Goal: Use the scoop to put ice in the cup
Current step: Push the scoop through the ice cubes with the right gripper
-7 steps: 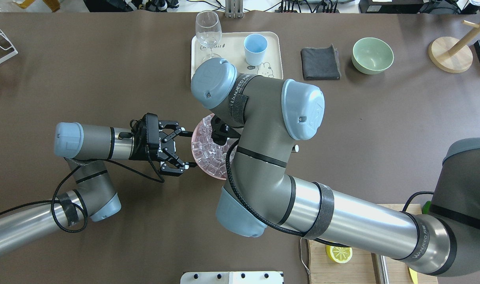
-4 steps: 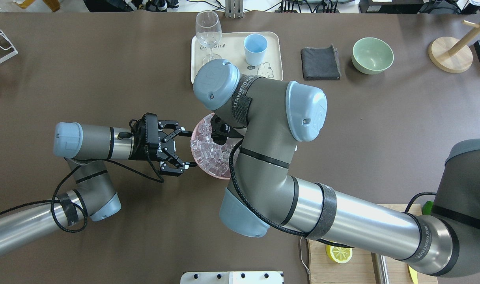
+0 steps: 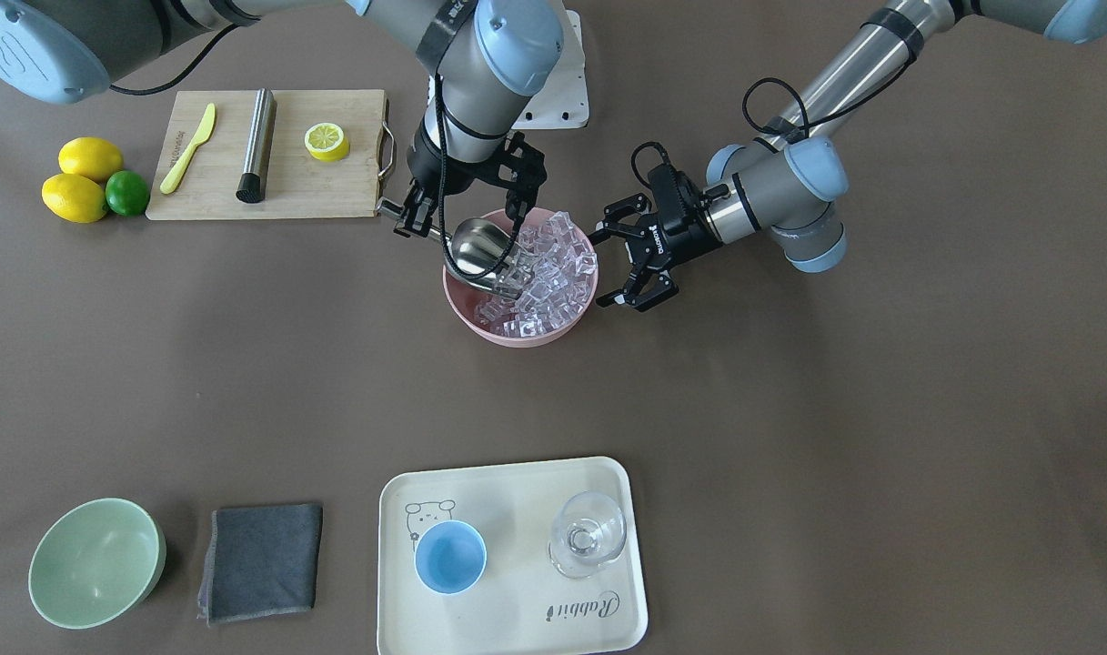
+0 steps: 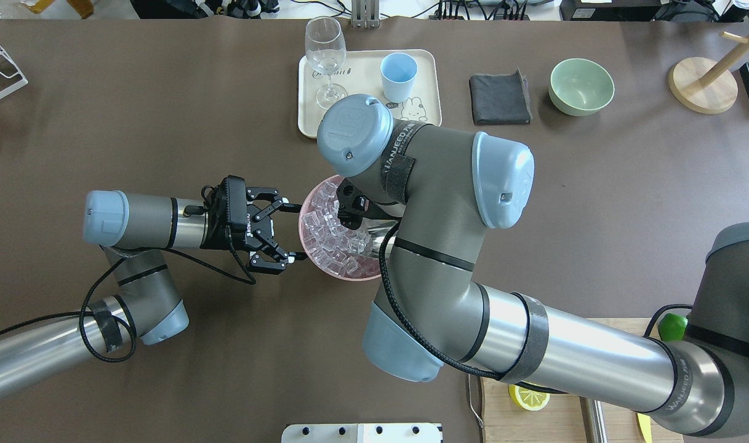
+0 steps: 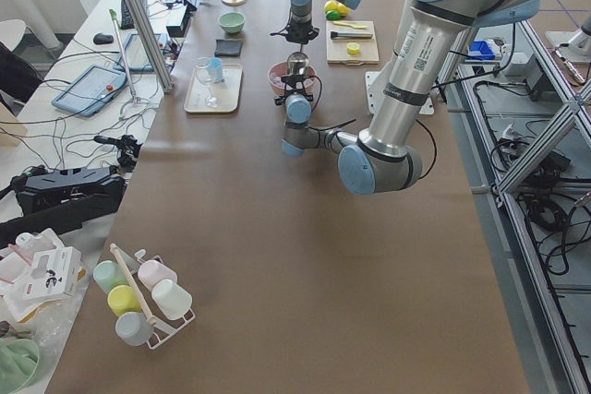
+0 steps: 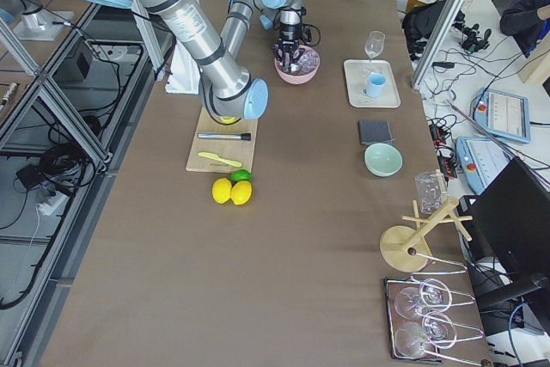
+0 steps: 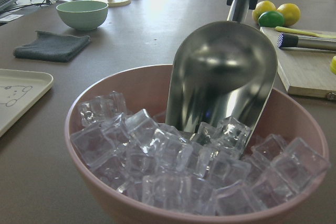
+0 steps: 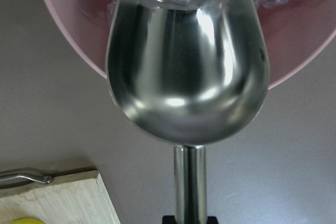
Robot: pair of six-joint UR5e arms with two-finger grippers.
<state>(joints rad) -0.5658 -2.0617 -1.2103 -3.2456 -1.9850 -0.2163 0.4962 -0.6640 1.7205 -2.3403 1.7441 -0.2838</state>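
A pink bowl [image 3: 517, 335] in mid-table is heaped with clear ice [image 3: 553, 273]. The steel scoop [image 3: 478, 247] tilts into the bowl at the side away from my left arm, trough mouth against the cubes [image 7: 173, 166], and the trough [image 8: 186, 72] holds some ice near its mouth. My right gripper [image 3: 414, 221] is shut on the scoop's handle. My left gripper [image 4: 297, 232] is open, its fingers just outside the bowl's rim. The light-blue cup [image 3: 450, 557] stands empty on a cream tray [image 3: 508, 619] at the table's far side from the robot.
A wine glass [image 3: 588, 546] shares the tray with the cup. A grey cloth [image 3: 260, 562] and green bowl [image 3: 96, 562] sit beside the tray. A cutting board [image 3: 335, 196] with knife, steel rod and lemon half lies near the right arm, beside lemons and a lime.
My right arm has swung rightward in the overhead view, uncovering more of the ice bowl. The left arm and its open gripper have not moved.
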